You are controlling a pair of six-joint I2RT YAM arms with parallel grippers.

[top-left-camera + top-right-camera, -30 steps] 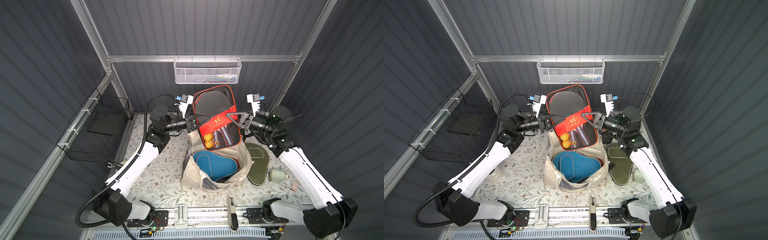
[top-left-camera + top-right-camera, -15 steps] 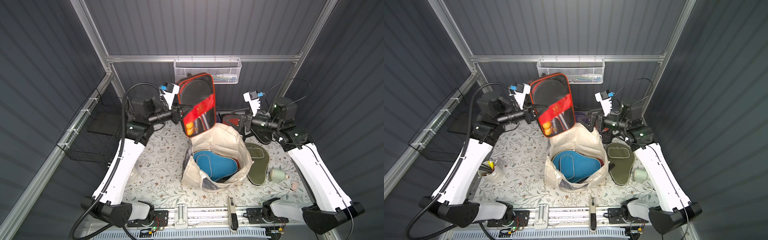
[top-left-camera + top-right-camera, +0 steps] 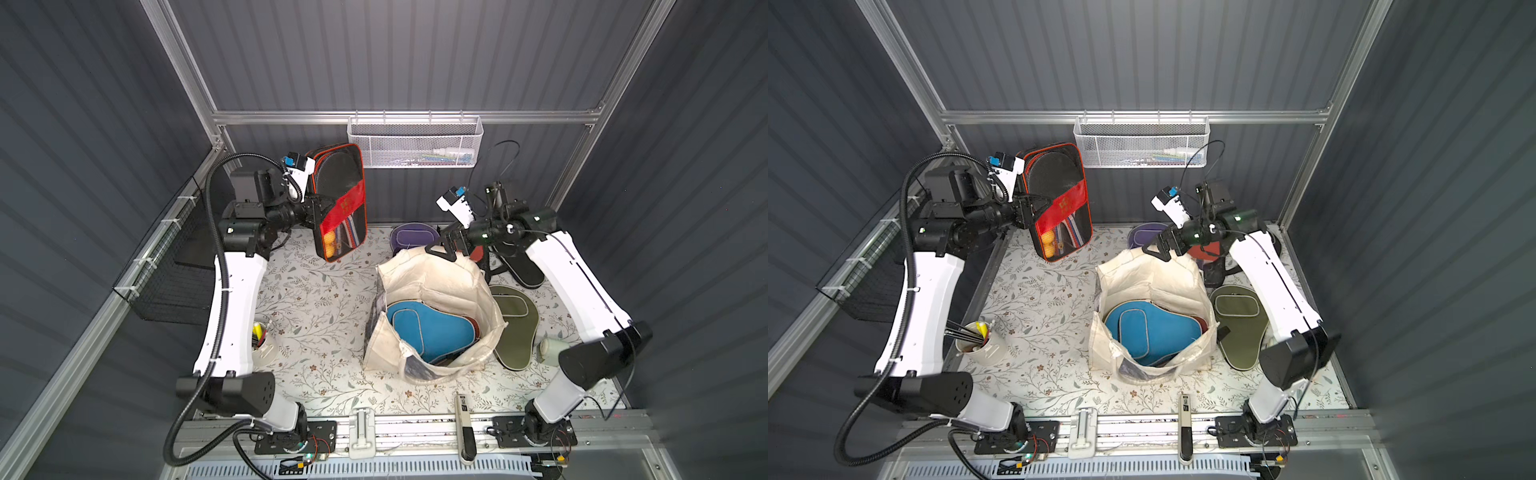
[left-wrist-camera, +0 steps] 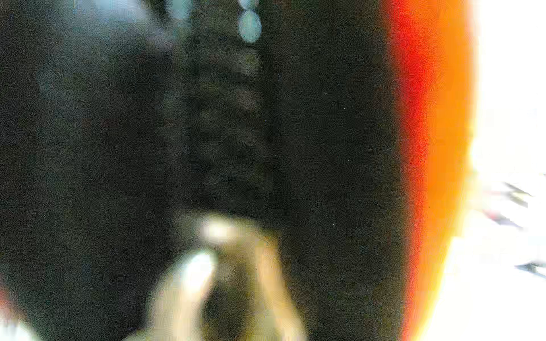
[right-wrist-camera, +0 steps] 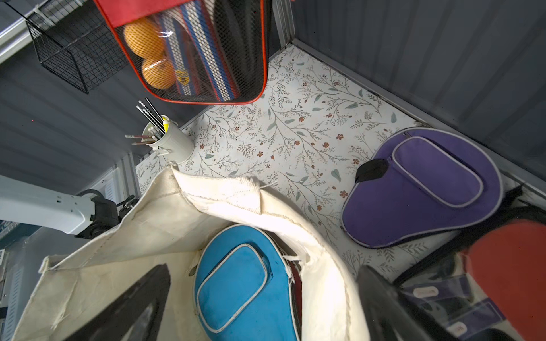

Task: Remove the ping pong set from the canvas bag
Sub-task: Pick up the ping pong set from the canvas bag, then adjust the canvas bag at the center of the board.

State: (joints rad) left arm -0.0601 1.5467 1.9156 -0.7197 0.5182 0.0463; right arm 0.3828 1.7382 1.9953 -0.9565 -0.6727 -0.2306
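Note:
A black mesh pack (image 3: 340,199) (image 3: 1061,199) with red trim, showing paddles and orange balls, hangs upright above the table's back left. My left gripper (image 3: 322,208) (image 3: 1034,208) is shut on its edge. The left wrist view is a dark blur of the pack (image 4: 325,147). The cream canvas bag (image 3: 436,282) (image 3: 1150,278) (image 5: 147,236) stands open at centre with a blue paddle case (image 3: 432,328) (image 3: 1150,328) (image 5: 245,283) inside. Over the bag's back rim my right gripper (image 3: 442,249) (image 3: 1156,249) (image 5: 260,310) is open and holds nothing.
On the table lie a purple case (image 3: 411,237) (image 5: 422,189), an olive case (image 3: 515,328), a black case (image 3: 519,266) and a red-paddle pack (image 5: 502,265). A brush cup (image 3: 264,345) stands front left. A black wire basket (image 3: 174,266) hangs on the left wall.
Both grippers held the pack above the bag; the right one let go and opened, dropping to the bag's rim. The left arm swung the pack to the back left.

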